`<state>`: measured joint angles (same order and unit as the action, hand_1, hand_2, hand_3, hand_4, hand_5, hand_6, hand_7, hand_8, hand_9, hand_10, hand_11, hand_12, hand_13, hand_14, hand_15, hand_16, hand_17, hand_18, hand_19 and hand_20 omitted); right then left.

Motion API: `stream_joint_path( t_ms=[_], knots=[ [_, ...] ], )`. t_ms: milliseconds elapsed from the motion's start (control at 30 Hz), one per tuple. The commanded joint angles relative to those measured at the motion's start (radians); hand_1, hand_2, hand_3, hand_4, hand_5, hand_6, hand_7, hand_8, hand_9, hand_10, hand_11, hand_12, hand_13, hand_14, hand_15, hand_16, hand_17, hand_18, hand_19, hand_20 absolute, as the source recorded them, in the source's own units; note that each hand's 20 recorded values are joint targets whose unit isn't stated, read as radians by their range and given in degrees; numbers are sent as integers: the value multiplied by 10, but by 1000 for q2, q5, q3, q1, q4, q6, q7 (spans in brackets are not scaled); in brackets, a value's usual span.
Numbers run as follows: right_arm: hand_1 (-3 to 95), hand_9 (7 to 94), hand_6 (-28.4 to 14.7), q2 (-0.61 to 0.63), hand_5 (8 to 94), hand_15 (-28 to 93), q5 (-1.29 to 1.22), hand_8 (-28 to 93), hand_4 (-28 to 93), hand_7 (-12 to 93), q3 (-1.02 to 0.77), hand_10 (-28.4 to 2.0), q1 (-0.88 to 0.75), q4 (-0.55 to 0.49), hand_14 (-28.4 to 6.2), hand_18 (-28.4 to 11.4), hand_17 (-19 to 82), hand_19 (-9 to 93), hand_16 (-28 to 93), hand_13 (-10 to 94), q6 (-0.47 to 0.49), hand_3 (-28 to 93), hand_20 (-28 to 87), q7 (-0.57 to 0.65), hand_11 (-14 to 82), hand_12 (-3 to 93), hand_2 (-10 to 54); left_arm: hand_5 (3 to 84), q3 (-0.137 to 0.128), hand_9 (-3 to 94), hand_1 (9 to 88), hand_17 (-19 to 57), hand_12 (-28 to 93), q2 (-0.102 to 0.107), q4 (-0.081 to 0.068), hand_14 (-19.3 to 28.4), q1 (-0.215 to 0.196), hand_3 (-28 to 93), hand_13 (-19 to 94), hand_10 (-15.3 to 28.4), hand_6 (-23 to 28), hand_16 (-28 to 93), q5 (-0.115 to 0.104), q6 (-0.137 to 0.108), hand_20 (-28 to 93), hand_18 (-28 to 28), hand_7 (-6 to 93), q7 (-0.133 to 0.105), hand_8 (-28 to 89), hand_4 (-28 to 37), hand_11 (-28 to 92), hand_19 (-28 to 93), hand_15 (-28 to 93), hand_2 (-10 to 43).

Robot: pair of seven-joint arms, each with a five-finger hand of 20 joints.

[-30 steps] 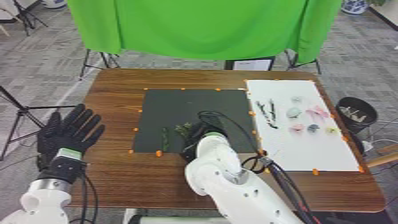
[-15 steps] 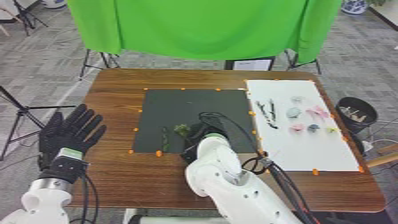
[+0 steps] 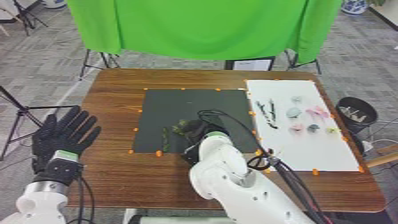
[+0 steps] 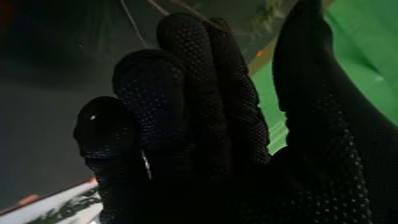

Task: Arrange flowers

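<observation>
Green foliage [image 3: 180, 128] lies on the dark mat [image 3: 178, 102], just to the left of the right robot hand [image 3: 202, 134] in the head view, at its finger side; whether the 2 touch, I cannot tell. The coming move turns on that sideways gap. Farther left, a slim green sprig [image 3: 165, 138] has its long axis running nearly straight away from the robot, so a grasp would probably want fingers and thumb on either side of the stem. The right arm is nearer to both greens; the left robot hand [image 3: 64, 137] is well apart, beyond the mat's left edge, its fingers straight and spread.

In the right wrist view, the right robot hand's fingers [image 4: 153, 87] look relaxed, with the thumb [image 4: 306, 70] standing apart from them and nothing seen clamped between.

To the right of that hand, on the white sheet [image 3: 293, 150], lie dark twigs [image 3: 269, 114], also long in the near-far direction, then pink blooms [image 3: 317, 112] and a yellow-green bloom [image 3: 332, 130]. Black cables [image 3: 234, 121] arch between the right robot hand and the sheet; they could snag twigs if the arm swings right across the table [image 3: 115, 102].
</observation>
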<state>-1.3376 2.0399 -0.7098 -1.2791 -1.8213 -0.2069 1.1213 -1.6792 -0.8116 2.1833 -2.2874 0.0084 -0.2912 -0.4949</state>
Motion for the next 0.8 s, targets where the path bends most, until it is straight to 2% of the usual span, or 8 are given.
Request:
stream_joint_path(
  t_ms=[33,167,267,400,433,500,600,800],
  knots=[
    [369,835,-67,39,757,577,14,-94,-219,180,11,-179,6,-70,-120,-253,521,932,311,813,46,752,345,-39,222,208,-95,477,-22,404,257,-68,135,4,13,168,-35,732,285,159,96,-67,-13,2,130,165,137,-21,-72,-283,202,394,387,153],
    [358,835,-80,69,752,536,34,-95,-209,138,7,-189,-7,-110,-113,-251,534,932,293,832,80,742,324,-64,173,181,-95,476,-24,405,256,-69,134,-1,13,167,-40,732,286,160,96,-67,-11,10,130,164,138,-26,-72,-283,202,394,386,153],
    [345,812,-87,109,741,492,76,-92,-195,124,-21,-200,-44,-153,-109,-245,540,932,289,845,187,743,316,-125,143,164,-92,477,-33,404,257,-68,134,-11,13,167,-49,731,286,159,96,-67,-11,12,130,164,138,-21,-73,-283,203,393,387,154],
    [323,783,-93,146,745,503,99,-92,-167,116,-59,-210,-87,-204,-127,-255,513,932,311,817,400,773,339,-150,134,165,82,477,-42,404,257,-69,134,-20,13,167,-59,731,287,159,96,-67,-7,11,130,164,137,-12,-72,-283,202,394,386,154],
    [316,775,-93,147,751,513,106,-91,-157,115,-65,-211,-92,-205,-133,-258,508,932,314,809,459,786,347,-154,134,166,108,477,-42,404,257,-69,134,-18,14,168,-65,731,286,159,96,-67,-10,13,130,164,137,-19,-72,-283,203,394,386,154],
    [304,769,-94,140,760,532,76,-91,-140,110,-76,-214,-97,-200,-141,-264,496,932,318,798,542,803,365,-137,135,171,139,476,-44,404,257,-68,134,-25,12,168,-60,730,286,159,96,-67,-7,14,130,164,137,-9,-72,-283,203,393,386,154],
    [288,768,-99,131,758,566,58,-89,-110,102,-81,-217,-105,-183,-151,-270,486,932,329,782,602,809,379,-132,148,184,167,476,-43,404,257,-69,134,-26,11,168,-57,731,286,159,96,-67,2,16,130,164,137,-2,-72,-283,203,394,386,155],
    [278,804,-92,126,746,634,40,-88,-92,102,-72,-210,-109,-171,-160,-272,485,932,349,764,614,805,391,-134,212,219,186,477,-37,404,257,-69,134,-24,11,167,-58,731,286,159,97,-66,-2,16,130,164,136,-11,-72,-283,202,394,386,156]
  ],
)
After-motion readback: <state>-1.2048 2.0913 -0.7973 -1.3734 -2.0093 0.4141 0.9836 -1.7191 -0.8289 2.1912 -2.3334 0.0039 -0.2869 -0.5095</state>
